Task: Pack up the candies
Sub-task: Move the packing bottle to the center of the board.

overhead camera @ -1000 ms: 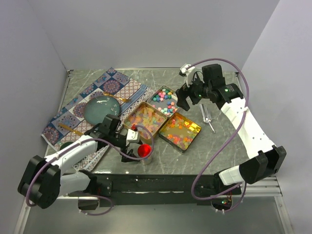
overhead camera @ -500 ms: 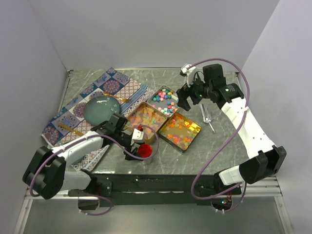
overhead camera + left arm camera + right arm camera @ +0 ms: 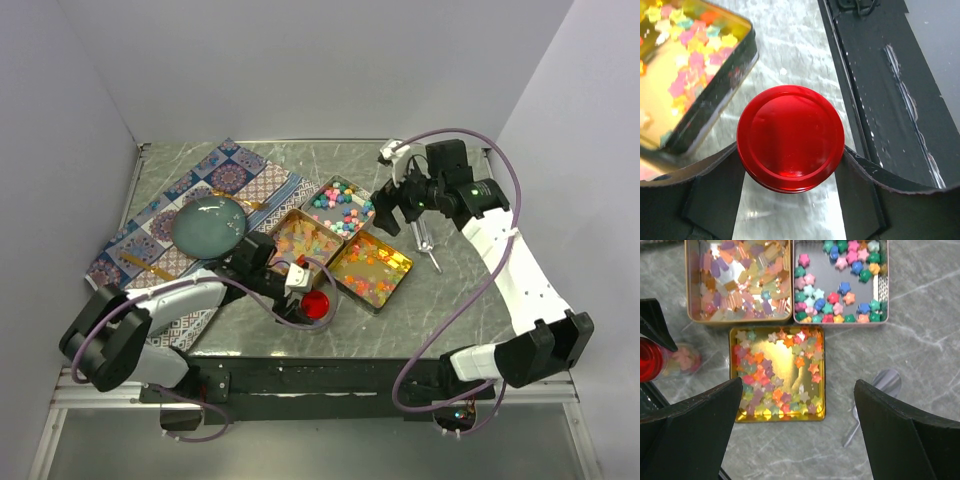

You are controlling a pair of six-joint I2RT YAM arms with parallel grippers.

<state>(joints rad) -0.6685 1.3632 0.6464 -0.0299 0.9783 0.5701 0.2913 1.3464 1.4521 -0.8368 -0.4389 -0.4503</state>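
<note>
The candies lie in three square tins: pastel stars [image 3: 341, 207] [image 3: 840, 280], translucent ones [image 3: 303, 243] [image 3: 739, 280], and orange-red-yellow ones [image 3: 372, 266] [image 3: 777, 372]. A small clear jar with a red lid [image 3: 316, 305] [image 3: 790, 137] stands by the table's near edge, with some candies inside [image 3: 682, 362]. My left gripper [image 3: 306, 292] [image 3: 790, 165] is shut on it, a finger pressed against each side of the lid. Over the tins' right edge my right gripper [image 3: 388, 212] [image 3: 800, 430] hangs open and empty.
A metal scoop [image 3: 425, 240] [image 3: 875, 390] lies right of the tins. A patterned cloth [image 3: 160, 215] with a teal dome-shaped dish [image 3: 208, 224] covers the left side. The black front rail [image 3: 880, 75] runs just this side of the jar.
My left gripper reached right and closed from wide open onto the red lid; the jar shifted right with it. The right gripper drew slightly right and stayed open.
</note>
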